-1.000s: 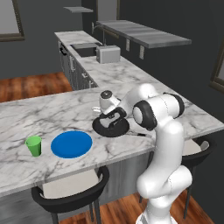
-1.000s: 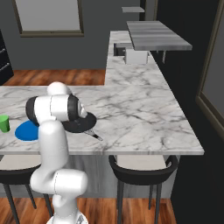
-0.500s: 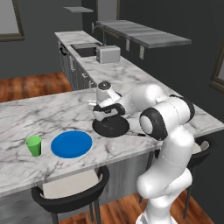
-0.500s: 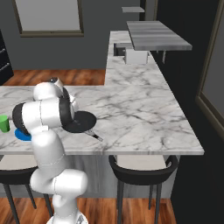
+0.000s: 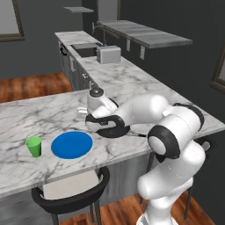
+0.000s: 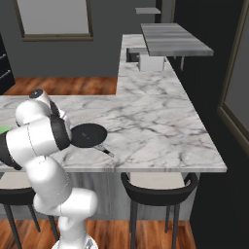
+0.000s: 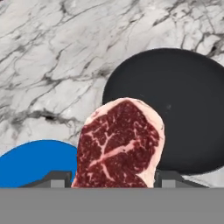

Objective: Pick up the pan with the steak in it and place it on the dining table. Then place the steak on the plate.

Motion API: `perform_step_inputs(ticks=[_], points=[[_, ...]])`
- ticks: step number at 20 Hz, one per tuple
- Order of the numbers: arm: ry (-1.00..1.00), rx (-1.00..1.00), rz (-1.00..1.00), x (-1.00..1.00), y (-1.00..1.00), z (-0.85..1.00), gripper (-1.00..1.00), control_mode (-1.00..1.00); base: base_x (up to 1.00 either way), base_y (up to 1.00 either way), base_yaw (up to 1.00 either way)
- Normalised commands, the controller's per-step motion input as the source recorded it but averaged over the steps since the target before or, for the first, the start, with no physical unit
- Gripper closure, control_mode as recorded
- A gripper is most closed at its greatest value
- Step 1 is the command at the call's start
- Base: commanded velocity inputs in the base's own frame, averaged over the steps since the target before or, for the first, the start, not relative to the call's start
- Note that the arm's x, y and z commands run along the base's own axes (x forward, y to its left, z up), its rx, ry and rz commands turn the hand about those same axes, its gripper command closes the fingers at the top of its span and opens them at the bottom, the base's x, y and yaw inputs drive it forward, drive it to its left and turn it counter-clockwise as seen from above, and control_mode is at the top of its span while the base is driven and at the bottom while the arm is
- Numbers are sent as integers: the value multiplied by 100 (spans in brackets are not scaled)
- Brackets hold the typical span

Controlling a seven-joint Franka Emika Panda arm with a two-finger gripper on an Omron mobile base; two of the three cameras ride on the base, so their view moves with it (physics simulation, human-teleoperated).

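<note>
The red, fat-marbled steak (image 7: 120,144) hangs between my gripper's (image 7: 114,180) fingertips, which are shut on it. Below it lies the black pan (image 7: 183,109), with nothing in it, on the marble dining table (image 7: 52,52). The bright blue plate (image 7: 35,164) lies to the pan's left. In the left base view my hand hovers over the left rim of the pan (image 5: 115,132), next to the plate (image 5: 71,144). In the right base view the pan (image 6: 87,134) points its thin handle (image 6: 105,150) at the table's front edge.
A small green cup (image 5: 34,146) stands left of the plate. Dark stools (image 5: 70,193) are tucked under the table's front edge. At the back, the kitchen counter carries a toaster (image 5: 107,54) and a sink (image 5: 83,46).
My hand has shifted a little left, from over the pan's middle to its left rim. The elbow has swung outward toward the table's front.
</note>
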Motion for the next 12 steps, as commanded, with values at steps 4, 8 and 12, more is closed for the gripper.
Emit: perform_step_inputs(ticks=[4,8,12], points=[[-6,0,7,-68,61,0,100,-100,0,0,0],[-5,4,7,-42,55,-7,100,-100,0,0,0],[-3,3,4,-24,42,-6,100,-100,0,0,0]])
